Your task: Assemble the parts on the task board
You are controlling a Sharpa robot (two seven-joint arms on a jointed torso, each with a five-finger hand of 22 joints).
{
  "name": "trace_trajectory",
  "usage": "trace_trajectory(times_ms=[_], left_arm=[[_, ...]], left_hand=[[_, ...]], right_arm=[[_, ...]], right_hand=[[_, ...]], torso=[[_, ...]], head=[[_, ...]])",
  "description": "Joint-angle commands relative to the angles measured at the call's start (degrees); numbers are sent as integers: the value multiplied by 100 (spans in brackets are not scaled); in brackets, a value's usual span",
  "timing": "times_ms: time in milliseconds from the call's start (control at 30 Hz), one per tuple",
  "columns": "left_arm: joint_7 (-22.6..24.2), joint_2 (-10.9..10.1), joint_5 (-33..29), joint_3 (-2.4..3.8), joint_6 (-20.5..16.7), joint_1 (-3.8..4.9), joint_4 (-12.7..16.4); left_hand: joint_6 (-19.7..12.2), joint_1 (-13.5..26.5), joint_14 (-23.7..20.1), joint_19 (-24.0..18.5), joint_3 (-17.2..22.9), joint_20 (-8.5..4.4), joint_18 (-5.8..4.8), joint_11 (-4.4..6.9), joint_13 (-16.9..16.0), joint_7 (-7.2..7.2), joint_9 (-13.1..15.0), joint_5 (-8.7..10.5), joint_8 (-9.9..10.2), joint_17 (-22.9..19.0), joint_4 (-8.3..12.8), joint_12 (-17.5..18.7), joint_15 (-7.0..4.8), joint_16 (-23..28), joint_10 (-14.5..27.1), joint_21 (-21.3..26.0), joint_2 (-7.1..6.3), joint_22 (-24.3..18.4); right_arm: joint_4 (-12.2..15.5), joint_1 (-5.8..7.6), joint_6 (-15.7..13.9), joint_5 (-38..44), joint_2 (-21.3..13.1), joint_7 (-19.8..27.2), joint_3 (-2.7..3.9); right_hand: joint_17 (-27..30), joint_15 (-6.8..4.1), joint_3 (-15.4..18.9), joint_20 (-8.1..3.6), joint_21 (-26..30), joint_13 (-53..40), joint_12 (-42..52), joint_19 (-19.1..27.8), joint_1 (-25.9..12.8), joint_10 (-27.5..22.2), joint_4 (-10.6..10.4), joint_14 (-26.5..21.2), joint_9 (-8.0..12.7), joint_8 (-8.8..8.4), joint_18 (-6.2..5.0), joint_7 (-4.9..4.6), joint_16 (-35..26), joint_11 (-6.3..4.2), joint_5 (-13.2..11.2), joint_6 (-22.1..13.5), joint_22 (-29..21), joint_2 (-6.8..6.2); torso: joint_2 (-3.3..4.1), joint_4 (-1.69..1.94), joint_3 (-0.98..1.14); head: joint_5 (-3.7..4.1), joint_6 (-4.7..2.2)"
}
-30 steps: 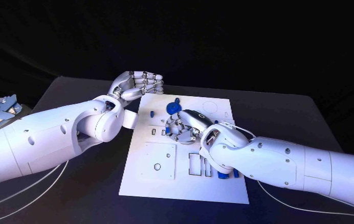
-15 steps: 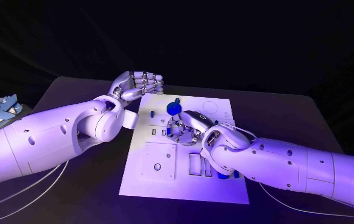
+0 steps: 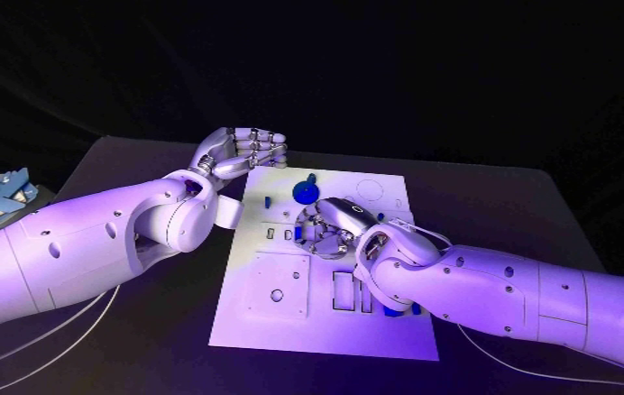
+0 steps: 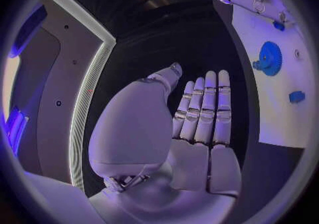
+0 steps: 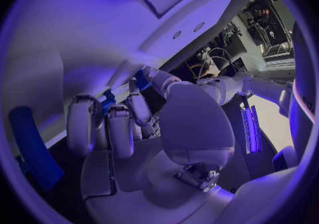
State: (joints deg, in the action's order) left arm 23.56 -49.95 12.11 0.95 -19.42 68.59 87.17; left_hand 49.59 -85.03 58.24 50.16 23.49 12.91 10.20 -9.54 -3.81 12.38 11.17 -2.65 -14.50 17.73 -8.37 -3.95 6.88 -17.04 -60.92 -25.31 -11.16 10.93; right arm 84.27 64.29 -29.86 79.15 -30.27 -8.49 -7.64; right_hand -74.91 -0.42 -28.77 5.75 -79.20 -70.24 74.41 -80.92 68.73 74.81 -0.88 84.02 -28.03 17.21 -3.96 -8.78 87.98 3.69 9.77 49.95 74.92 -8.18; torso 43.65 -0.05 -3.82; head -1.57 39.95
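Observation:
The white task board (image 3: 267, 309) lies in the middle of the black table. A blue gear (image 3: 307, 192) (image 4: 269, 58) sits on its far part, with a small blue piece (image 3: 267, 201) (image 4: 296, 96) beside it. My right hand (image 3: 328, 225) (image 5: 126, 128) is above the board's middle with its fingers curled, pinching a small blue part (image 5: 108, 100). My left hand (image 3: 242, 151) (image 4: 193, 123) hovers at the board's far left corner. It holds nothing and its fingers lie side by side.
More blue parts (image 3: 393, 310) stand in slots at the board's near right, half hidden under my right forearm. A long blue part (image 5: 30, 147) lies close beside the right hand. A grey object (image 3: 13, 188) sits at the table's left edge.
My right hand has shifted slightly nearer over the board's middle, still on the small blue part. The left hand has not moved.

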Motion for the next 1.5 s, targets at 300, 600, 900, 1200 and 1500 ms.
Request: trace_trajectory(times_ms=[300,600,900,1200,1500], left_arm=[[47,22,-21,3,80,-6,-8],[41,23,-21,3,82,-7,-14],[38,22,-21,3,81,-8,-17],[30,23,-21,3,92,-8,-31],[-61,50,-20,1,106,-11,-97]], left_hand=[[24,61,-20,-50,45,-3,11,-17,3,44,-10,-25,32,12,8,22,5,23,-4,-25,19,3],[24,61,-20,-50,45,-3,11,-17,3,44,-10,-25,32,12,8,22,5,23,-4,-25,19,3],[24,61,-20,-50,45,-3,11,-17,3,44,-10,-25,32,12,8,22,5,23,-4,-25,19,3],[20,64,-22,-56,53,-1,12,-19,4,46,-13,-25,36,16,19,25,6,31,1,-27,12,3],[6,219,179,44,43,-26,28,-17,1,67,-24,-24,55,100,-15,23,-33,-50,7,-132,20,41]], right_arm=[[-39,-12,111,-12,20,-3,-6],[-46,-12,100,-39,23,26,-6],[-51,-11,144,-42,18,23,-6],[8,-11,-174,-65,-41,198,-6],[268,63,-255,-297,-319,794,46]], right_hand=[[-662,53,50,34,61,61,-74,46,-44,-100,-41,413,39,-100,42,-39,-31,59,39,-169,301,-113],[-660,79,89,58,78,104,-108,56,-80,-147,-79,411,66,-160,39,-68,-33,88,69,-251,292,-155],[-650,90,140,72,104,141,-137,75,-111,-187,-105,408,73,-174,31,-74,-38,97,75,-263,271,-204],[-546,280,717,236,327,604,-475,242,-123,-711,-347,365,338,-655,-18,-317,-72,320,-40,-1084,101,-393],[-373,350,1114,321,531,668,-438,394,155,-812,-474,303,446,-716,-75,-387,-125,390,56,-1224,-65,-267]], torso=[[0,2,0],[2,-1,2],[-1,0,2],[-4,4,4],[-27,-8,17]], head=[[17,9],[19,10],[26,19],[39,15],[16,-32]])
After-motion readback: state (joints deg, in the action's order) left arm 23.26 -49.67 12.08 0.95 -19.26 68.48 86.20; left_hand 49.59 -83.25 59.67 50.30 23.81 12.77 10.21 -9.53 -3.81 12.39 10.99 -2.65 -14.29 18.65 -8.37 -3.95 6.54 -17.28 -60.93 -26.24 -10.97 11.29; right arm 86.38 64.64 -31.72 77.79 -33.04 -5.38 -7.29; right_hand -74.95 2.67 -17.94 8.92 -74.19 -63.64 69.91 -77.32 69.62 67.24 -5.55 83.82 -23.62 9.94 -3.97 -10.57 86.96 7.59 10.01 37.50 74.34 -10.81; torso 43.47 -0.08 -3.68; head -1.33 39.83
